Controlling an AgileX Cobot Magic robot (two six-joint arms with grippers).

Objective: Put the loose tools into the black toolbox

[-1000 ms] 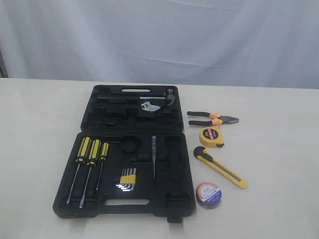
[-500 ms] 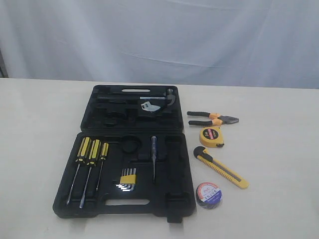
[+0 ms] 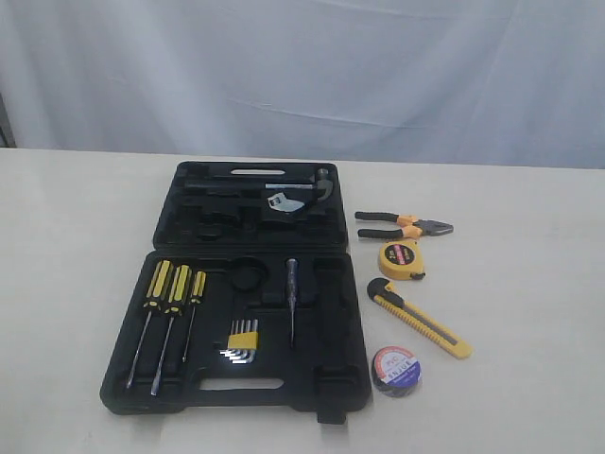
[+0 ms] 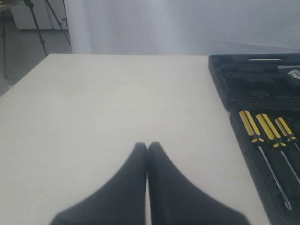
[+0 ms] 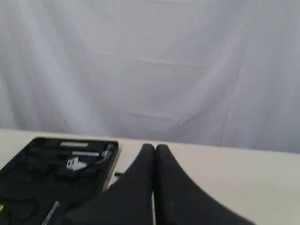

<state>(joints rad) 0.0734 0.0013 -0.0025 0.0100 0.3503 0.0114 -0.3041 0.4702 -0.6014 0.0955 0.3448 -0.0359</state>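
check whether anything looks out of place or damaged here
Nothing looks damaged or spilled. Only four tools lie outside the open toolbox, in a row on the table beside it: pliers, tape measure, utility knife and tape roll.

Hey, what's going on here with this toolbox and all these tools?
Nothing is being handled right now. The toolbox lies open on the table, and the pliers, tape measure, knife and tape roll lie loose beside it. The left hand and right hand are both shut, empty and clear of the tools.
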